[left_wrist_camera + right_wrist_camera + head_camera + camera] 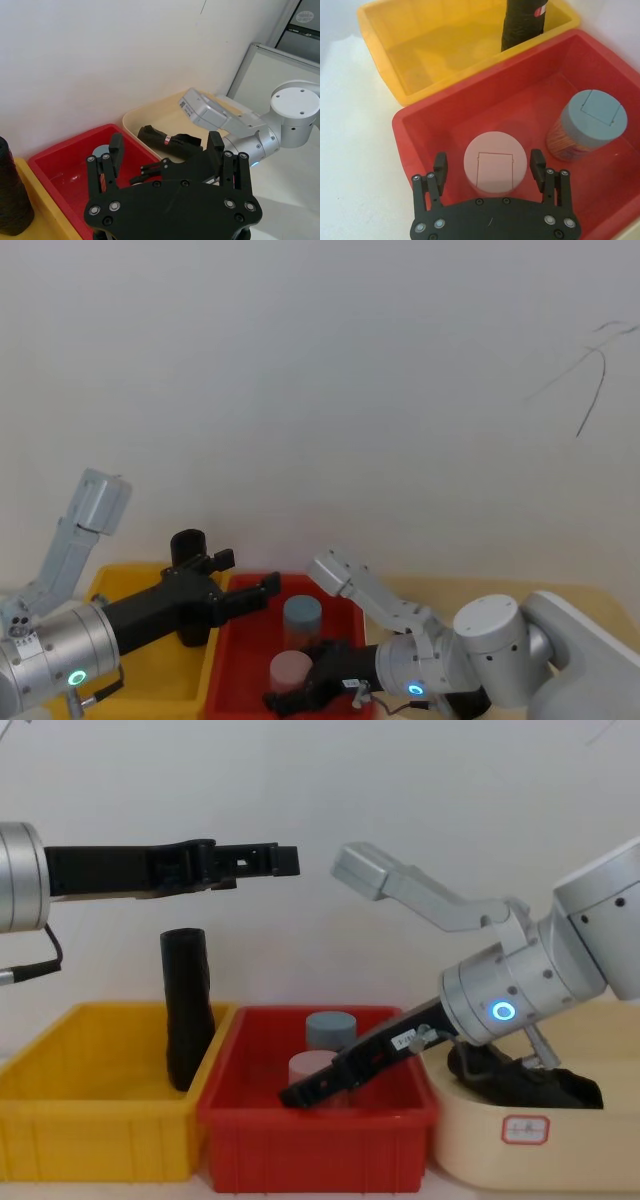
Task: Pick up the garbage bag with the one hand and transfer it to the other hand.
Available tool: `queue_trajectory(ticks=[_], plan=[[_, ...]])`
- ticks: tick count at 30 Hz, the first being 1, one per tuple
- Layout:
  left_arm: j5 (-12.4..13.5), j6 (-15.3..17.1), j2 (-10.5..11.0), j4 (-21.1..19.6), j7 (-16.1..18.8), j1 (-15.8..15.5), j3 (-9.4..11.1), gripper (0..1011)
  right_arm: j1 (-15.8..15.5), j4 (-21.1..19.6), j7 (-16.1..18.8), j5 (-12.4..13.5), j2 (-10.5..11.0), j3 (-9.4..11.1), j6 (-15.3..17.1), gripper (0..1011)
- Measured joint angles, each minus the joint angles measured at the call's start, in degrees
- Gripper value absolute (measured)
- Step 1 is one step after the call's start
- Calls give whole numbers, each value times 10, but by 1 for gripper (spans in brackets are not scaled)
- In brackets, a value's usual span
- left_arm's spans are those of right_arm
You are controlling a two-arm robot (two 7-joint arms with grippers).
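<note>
While I watch from far away, I see the garbage bag (187, 1005) standing up in the yellow bin (90, 1140), close to the wall next to the red bin (310, 1150). Nothing is holding it. From the right wrist camera I can see a small red-and-white sticker near its top. My left gripper (285, 860) hangs high in the air, above the bag and a little past it, over the edge of the red bin. Its fingers (116, 147) are spread wide with nothing between them. My right gripper (488, 160) reaches down into the red bin. Its two fingers are apart, one on each side of the can with the pink lid (495, 165), and I cannot tell if they touch it. A can with a blue-grey lid (592, 117) stands near it in the same bin. A second black roll (160, 136) lies on its side in the cream bin (530, 1160) on my right, and it has a red-and-white sticker too.
</note>
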Motion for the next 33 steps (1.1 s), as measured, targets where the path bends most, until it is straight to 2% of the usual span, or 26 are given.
queue_trajectory(ticks=[5, 9, 18, 27, 33], plan=[[0, 0, 0, 0, 0, 0, 0, 1002, 5, 11, 5, -3, -7, -3, 2, 996], [0, 0, 0, 0, 0, 0, 0, 1002, 7, 15, 7, -5, -10, -5, 2, 929], [0, 0, 0, 0, 0, 0, 0, 1001, 11, 23, 11, -6, -15, -7, 3, 666], [0, 0, 0, 0, 0, 0, 0, 1002, 11, 23, 12, -8, -16, -7, 3, 652], [0, 0, 0, 0, 0, 0, 0, 1002, 0, -4, 2, -9, -4, 3, 4, 652]])
